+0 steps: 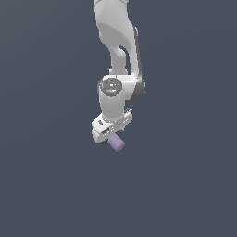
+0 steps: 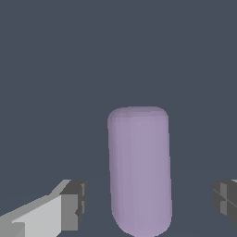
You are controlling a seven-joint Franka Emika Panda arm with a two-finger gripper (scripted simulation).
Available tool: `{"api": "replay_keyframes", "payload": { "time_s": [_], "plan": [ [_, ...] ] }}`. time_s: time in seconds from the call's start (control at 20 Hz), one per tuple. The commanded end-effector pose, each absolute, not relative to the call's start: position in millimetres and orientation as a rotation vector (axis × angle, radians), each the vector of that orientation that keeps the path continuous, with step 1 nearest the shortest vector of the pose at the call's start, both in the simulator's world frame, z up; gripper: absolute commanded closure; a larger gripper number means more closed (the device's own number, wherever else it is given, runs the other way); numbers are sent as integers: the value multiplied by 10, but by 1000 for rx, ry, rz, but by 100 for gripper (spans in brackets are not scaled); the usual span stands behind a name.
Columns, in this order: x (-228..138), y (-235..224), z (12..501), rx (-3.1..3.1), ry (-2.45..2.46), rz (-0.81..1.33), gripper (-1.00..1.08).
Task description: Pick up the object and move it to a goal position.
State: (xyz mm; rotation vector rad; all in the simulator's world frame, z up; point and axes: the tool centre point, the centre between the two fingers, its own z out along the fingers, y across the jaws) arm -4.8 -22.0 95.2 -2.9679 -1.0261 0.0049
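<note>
The object is a lilac short cylinder [image 2: 139, 171] lying on its side on the dark grey floor. In the wrist view it lies between my two fingers [image 2: 71, 206], with a gap on each side, so nothing touches it. My gripper [image 2: 150, 203] is open around it. In the exterior view the white hand of the gripper [image 1: 110, 133] hangs right over the cylinder [image 1: 117, 143]. One end of the cylinder sticks out from under the hand towards the exterior view's right. The fingertips are hidden there by the hand.
The plain dark grey floor [image 1: 46, 176] spreads around the arm on every side. The white arm [image 1: 115, 41] reaches in from the top of the exterior view. No goal marker shows.
</note>
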Motion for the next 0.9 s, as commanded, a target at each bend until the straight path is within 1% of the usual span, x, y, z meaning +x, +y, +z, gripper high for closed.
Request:
{"api": "replay_keyframes", "payload": {
  "time_s": [0.0,0.45,0.85],
  "plan": [
    [-47,-232,923,-2956,-1063,2,-92],
    [-49,-244,870,-2949,-1081,1,-92],
    [-61,-242,509,-2947,-1087,0,-92]
  ]
}}
